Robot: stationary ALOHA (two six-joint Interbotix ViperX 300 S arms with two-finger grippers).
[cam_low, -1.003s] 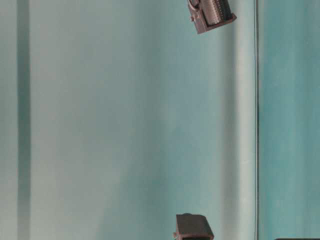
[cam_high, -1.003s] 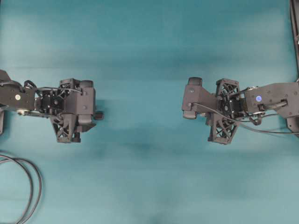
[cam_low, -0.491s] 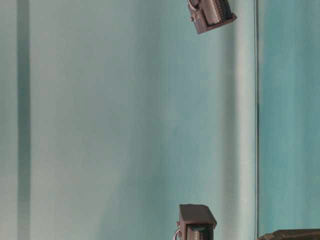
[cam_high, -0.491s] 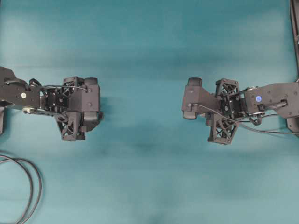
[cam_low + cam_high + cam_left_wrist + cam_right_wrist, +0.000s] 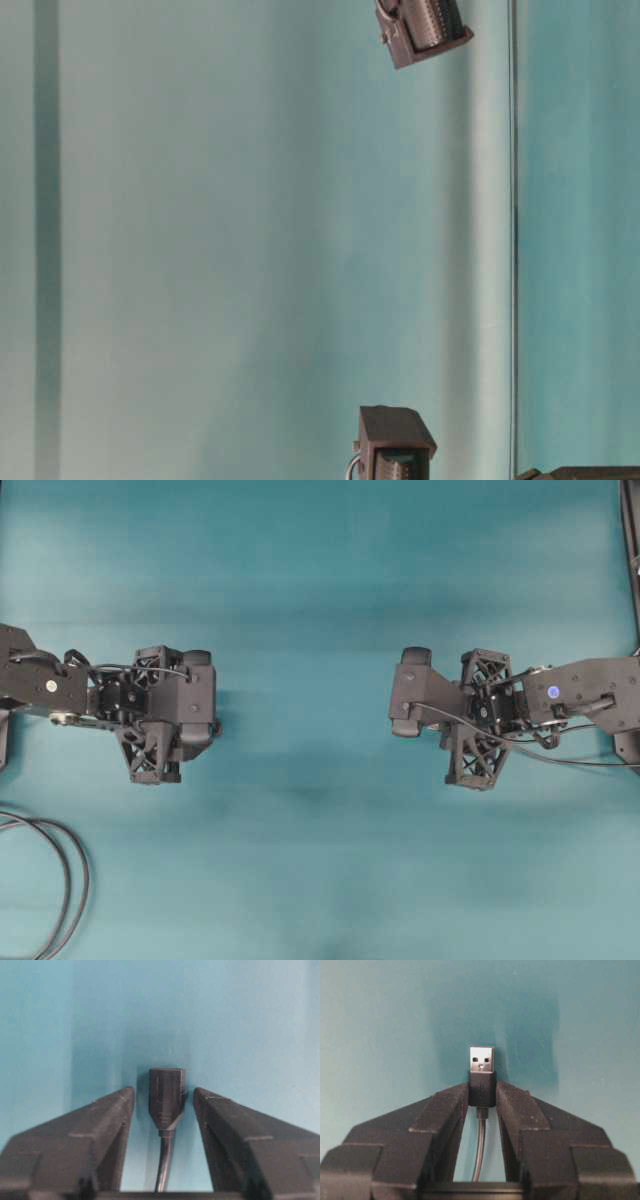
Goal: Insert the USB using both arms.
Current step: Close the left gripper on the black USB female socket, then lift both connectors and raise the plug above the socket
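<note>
In the right wrist view the USB (image 5: 481, 1060) shows its silvery tip pointing away from the camera. Its short dark body is pinched between the fingertips of my right gripper (image 5: 482, 1088), and its thin cable runs back between the fingers. In the left wrist view an all-black socket (image 5: 167, 1091) on a thin cable lies on the teal surface between the fingers of my left gripper (image 5: 163, 1092), with a gap on each side. From overhead the left gripper (image 5: 205, 715) and right gripper (image 5: 403, 695) face each other, well apart.
A thicker looped cable (image 5: 68, 880) lies at the lower left of the teal table (image 5: 300, 600). A dark strip (image 5: 630, 540) runs along the right edge. In the table-level view only the wrist camera blocks of the two arms (image 5: 420, 28) (image 5: 395, 445) show.
The left arm has moved a little down and its jaws have narrowed around the socket. The right arm and the USB have not moved.
</note>
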